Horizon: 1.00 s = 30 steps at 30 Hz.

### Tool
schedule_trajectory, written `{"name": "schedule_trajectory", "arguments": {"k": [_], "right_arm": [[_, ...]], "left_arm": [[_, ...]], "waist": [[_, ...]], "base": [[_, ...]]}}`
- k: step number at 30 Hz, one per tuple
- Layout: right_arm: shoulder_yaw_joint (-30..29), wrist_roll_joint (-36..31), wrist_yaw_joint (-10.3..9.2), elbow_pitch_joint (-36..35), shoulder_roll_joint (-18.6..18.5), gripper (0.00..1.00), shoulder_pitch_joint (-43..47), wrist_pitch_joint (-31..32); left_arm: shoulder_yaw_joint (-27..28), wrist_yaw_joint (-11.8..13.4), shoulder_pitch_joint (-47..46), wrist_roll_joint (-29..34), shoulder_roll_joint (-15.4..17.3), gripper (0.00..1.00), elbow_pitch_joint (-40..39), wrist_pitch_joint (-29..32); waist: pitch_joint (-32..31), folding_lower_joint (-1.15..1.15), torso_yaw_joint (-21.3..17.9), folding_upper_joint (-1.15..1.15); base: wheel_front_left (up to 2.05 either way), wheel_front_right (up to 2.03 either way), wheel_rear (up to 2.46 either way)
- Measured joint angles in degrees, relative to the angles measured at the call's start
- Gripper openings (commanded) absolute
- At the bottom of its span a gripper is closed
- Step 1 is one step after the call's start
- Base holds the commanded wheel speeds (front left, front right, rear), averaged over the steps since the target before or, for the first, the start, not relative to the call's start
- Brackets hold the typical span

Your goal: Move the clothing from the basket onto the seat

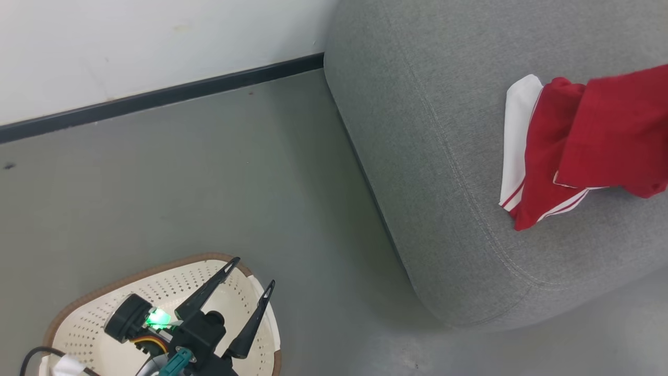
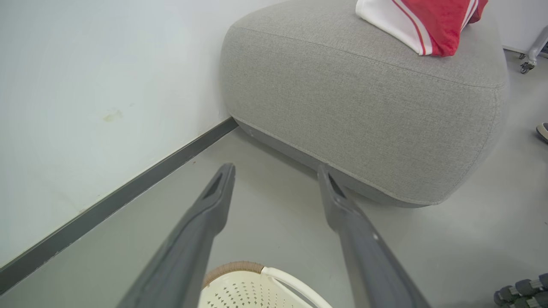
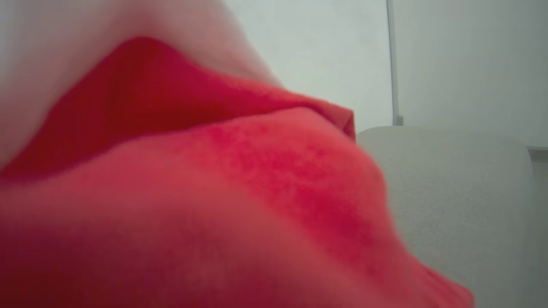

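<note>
Red clothing (image 1: 548,156) with white trim lies on the big grey seat (image 1: 443,156), and one red piece reaches in from the right edge of the head view. Close red fabric (image 3: 257,192) hides my right gripper's fingers in the right wrist view; they are shut on the clothing, with the seat (image 3: 449,192) behind. My left gripper (image 1: 253,271) stands open with nothing between its fingers, over the cream basket (image 1: 172,284) on the floor at lower left. In the left wrist view the left gripper (image 2: 276,167) points at the seat (image 2: 364,107), above the basket (image 2: 239,284), with clothing (image 2: 432,25) at the top.
A white wall with a dark baseboard (image 1: 156,96) runs behind the grey floor between basket and seat. In the left wrist view a caster (image 2: 524,66) and a shoe (image 2: 543,130) show at the right edge, and dark ridged objects (image 2: 522,293) lie at the lower right.
</note>
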Motion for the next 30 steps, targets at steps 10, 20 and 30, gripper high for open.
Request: {"name": "schedule_trajectory", "arguments": {"k": [10, 20, 30], "right_arm": [[3.2, 1.0, 0.18, 10.9, 0.5, 0.00, -4.3, 6.1], [4.7, -2.0, -3.55, 19.2, -1.2, 0.00, -8.0, 11.4], [9.0, -5.1, -3.36, 23.2, -1.4, 1.00, -9.1, 15.6]], "left_arm": [[1.6, 0.0, 0.0, -0.1, 1.4, 1.00, -0.1, 0.0], [1.7, -0.1, 0.0, -0.2, 1.1, 1.00, -0.1, 0.0], [2.2, -0.1, 0.1, -0.7, 1.2, 1.00, 0.0, 0.0]], "waist": [[2.2, 0.00, 1.9, 0.00], [3.3, 0.00, 3.3, 0.00], [3.3, 0.00, 3.5, 0.00]], "base": [[0.00, 0.00, 0.00], [0.00, 0.00, 0.00], [0.00, 0.00, 0.00]]}}
